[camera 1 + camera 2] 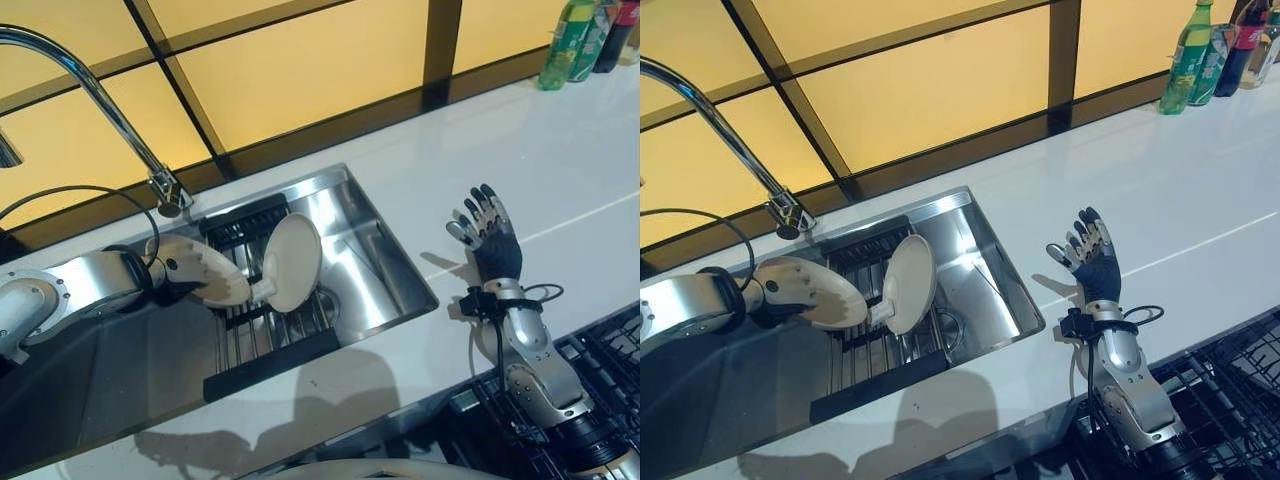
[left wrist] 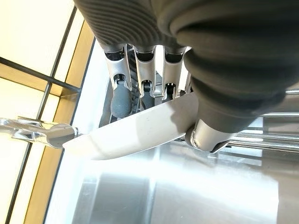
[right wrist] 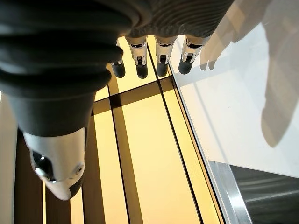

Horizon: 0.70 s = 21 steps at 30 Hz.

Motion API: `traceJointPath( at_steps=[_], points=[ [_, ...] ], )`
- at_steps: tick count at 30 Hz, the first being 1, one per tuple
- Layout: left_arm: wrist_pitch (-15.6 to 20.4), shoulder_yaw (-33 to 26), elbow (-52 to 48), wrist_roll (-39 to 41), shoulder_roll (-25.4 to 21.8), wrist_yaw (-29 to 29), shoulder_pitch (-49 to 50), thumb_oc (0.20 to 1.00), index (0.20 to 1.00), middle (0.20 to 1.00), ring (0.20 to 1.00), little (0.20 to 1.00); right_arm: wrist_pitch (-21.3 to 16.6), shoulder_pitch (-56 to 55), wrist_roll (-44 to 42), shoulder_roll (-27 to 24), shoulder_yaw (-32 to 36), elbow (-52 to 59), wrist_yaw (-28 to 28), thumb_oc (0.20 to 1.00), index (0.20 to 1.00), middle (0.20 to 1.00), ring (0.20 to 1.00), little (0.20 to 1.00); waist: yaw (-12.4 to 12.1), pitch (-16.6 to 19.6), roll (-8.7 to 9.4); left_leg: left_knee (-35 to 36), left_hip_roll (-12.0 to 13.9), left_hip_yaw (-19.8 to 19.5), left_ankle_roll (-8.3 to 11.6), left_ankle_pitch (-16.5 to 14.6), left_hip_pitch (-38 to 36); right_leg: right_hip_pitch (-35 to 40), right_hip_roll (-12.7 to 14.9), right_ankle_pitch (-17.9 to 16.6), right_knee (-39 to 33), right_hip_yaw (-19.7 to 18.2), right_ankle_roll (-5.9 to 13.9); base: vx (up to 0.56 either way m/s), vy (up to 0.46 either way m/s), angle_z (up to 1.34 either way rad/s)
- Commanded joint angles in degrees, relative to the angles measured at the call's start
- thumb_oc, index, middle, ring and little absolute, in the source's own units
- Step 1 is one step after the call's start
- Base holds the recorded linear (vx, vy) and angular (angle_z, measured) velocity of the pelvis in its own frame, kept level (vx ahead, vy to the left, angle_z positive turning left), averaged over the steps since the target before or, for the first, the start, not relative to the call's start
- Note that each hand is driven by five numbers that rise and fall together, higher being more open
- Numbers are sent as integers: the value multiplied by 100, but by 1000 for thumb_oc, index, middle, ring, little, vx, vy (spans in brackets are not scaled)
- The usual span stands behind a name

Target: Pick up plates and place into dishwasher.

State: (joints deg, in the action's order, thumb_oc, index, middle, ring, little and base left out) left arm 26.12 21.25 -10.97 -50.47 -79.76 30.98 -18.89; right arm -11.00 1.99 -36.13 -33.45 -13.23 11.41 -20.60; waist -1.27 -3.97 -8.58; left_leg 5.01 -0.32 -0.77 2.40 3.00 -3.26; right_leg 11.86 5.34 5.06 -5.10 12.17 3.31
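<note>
Left eye view shows the left hand (image 1: pixel 180 272) reaching over the steel sink (image 1: pixel 385 262) from the left, its back plainly visible beside the cream plate (image 1: pixel 205 270) it grips. Its wrist view makes the grasp clearer: the fingers (image 2: pixel 119 100) lie along one face of that plate's rim and the thumb (image 2: pixel 208 135) presses the other face, so the plate is pinched edge-on. The fingers lie in front of the plate from the head camera.

A second plate (image 1: pixel 292 262) stands nearly upright in the black drying rack (image 1: pixel 270 350) that sits inside the sink, just beside the held one; whether the two touch is hard to tell. The rack's far end is partly covered by both plates.

A curved faucet (image 1: pixel 90 95) rises behind the sink, its spout cut off at the picture's left edge.

The right hand (image 1: pixel 1092 255) is raised over the white tabletop (image 1: pixel 1200 190), well apart from the sink, fingers straight and spread, holding nothing. At the lower right a black wire dishwasher rack (image 1: pixel 1230 400) is cut off by the frame. Bottles (image 1: pixel 1190 60) stand at the far corner, tops cropped.
</note>
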Motion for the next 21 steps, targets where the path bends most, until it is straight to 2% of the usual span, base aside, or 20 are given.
traceJointPath(
  at_steps=[1, 6, 9, 14, 15, 17, 21],
  points=[
    [-291, -380, -41, -59, -530, -441, -542, 200, 200, 200, 200, 200, -276, 167, 83, -103, -140, 323, -66, 1000, 1000, 1000, 1000, 1000, -395, 230, 80, -214, 82, 10, 157, -613, -5, -754, 532, -421, 183, 198, 556, 0, 0, 0],
    [-454, -570, -151, 46, -574, -1157, -498, 200, 200, 200, 200, 200, -375, 210, 47, -129, -130, 243, -95, 1000, 1000, 1000, 1000, 1000, -446, 263, 106, -232, 85, -7, 161, -610, 16, -764, 502, -400, 195, 216, 529, 0, 0, 0],
    [-456, -702, -300, 399, -669, -1749, -538, 200, 200, 200, 200, 200, -390, 181, 98, -96, -102, 285, -102, 1000, 1000, 1000, 1000, 1000, -490, 310, 130, -208, 103, -18, 172, -606, 8, -745, 469, -374, 193, 256, 518, 0, 0, 0],
    [-730, -974, -409, 1098, -565, -2813, -415, 200, 200, 200, 200, 200, -464, 179, 128, -103, -100, 256, -93, 1000, 1000, 1000, 1000, 1000, -531, 370, 203, -186, 125, -66, 179, -610, -4, -725, 425, -332, 186, 258, 493, 0, 0, 0],
    [-750, -1174, -408, 1458, -456, -3268, -228, 200, 200, 200, 200, 200, -502, 115, 133, -99, 18, 296, -17, 1000, 1000, 1000, 1000, 1000, -573, 385, 251, -170, 134, -82, 178, -609, -4, -723, 403, -319, 174, 260, 481, 0, 0, 0],
    [-636, -1748, -481, 1557, -230, -3828, 336, 200, 200, 200, 200, 200, -568, 61, 141, -101, 164, 315, 83, 1000, 1000, 1000, 1000, 1000, -626, 409, 300, -136, 141, -115, 174, -600, -4, -718, 373, -309, 150, 261, 466, 0, -1, 2],
    [-136, -2751, -510, 1583, 320, -4745, 1247, 200, 200, 200, 200, 200, -593, 55, 285, 18, 331, 368, 246, 1000, 1000, 1000, 1000, 1000, -682, 464, 394, -87, 148, -193, 163, -601, -6, -703, 334, -290, 119, 268, 440, 2, 5, 5]
  ],
)
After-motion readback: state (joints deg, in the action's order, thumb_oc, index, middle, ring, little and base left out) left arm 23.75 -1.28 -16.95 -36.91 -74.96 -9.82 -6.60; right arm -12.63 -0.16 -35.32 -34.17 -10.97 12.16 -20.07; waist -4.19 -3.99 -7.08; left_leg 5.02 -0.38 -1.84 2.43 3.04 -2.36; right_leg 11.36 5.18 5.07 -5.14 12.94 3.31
